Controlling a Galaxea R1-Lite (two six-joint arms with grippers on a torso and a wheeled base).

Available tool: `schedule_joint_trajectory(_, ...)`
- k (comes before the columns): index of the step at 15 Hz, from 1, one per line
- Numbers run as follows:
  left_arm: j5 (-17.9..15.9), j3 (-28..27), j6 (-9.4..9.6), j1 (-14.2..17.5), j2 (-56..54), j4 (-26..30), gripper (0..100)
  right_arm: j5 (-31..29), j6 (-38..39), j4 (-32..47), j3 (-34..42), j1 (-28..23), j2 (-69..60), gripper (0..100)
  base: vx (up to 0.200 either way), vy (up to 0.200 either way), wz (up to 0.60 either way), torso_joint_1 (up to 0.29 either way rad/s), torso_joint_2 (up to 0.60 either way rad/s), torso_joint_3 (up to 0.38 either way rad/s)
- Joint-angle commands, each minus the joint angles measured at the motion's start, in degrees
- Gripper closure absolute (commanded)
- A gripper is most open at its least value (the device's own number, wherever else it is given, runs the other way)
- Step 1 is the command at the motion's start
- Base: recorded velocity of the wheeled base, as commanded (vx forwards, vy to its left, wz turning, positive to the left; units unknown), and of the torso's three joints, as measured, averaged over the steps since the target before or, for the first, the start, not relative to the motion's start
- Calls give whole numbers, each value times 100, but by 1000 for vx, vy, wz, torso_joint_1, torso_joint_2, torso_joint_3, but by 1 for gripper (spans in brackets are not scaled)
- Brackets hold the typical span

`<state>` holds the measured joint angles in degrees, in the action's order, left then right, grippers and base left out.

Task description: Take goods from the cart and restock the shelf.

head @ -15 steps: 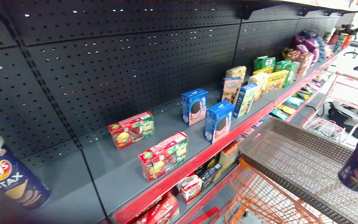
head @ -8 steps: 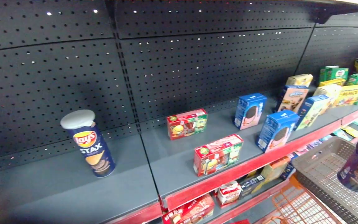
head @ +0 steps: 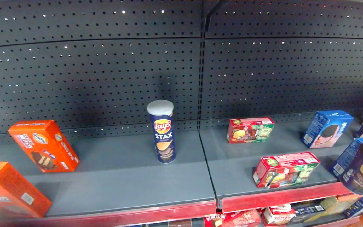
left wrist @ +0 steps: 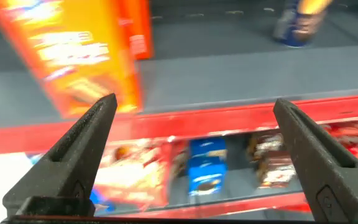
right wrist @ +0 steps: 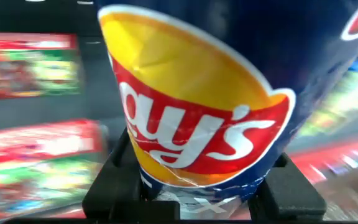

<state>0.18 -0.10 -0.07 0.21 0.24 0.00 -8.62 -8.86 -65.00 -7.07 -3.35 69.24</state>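
Left gripper (left wrist: 194, 155): fingers spread, empty, in front of the shelf.
Shelved can (head: 162, 130): upright, mid-shelf.
Held chip can (head: 361, 171): at 3 o'clock from it, clamped in right gripper (right wrist: 197, 196).
Handling: probably light, thin-walled, slick; grip mid-body, gently.

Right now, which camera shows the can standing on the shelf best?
Head view: the standing can is whole and upright on the shelf. Left wrist view catches its blurred base; right wrist view shows a different, held can.
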Motion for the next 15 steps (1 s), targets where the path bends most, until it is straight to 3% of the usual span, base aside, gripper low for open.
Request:
schedule_joint_trajectory(1,-1,1,-1,-3,2,0,0,229,7,128,-172,107,-245,100,0,0,0,0,0,0)
schedule_joint_trajectory(5,-1,1,-1,-3,2,0,0,247,7,1042,-1051,423,-754,100,0,0,0,0,0,0)
schedule_joint_trajectory(6,-1,1,-1,-3,2,0,0,273,7,1657,-1367,678,-930,100,0,0,0,0,0,0)
schedule_joint_trajectory(8,-1,1,-1,-3,2,0,0,273,51,2053,-1385,1179,-1027,100,0,0,0,0,0,0)
schedule_joint_trajectory(9,-1,10,7,-3,2,0,0,255,60,2132,-1235,1698,-1062,100,0,0,0,0,0,0)
schedule_joint_trajectory(12,-1,10,-1,-3,2,0,0,299,262,2070,-1367,2515,-491,100,0,0,0,0,0,0)
schedule_joint_trajectory(15,-1,1,-1,6,2,0,0,677,456,1824,-1895,3051,300,100,0,0,0,0,0,0)
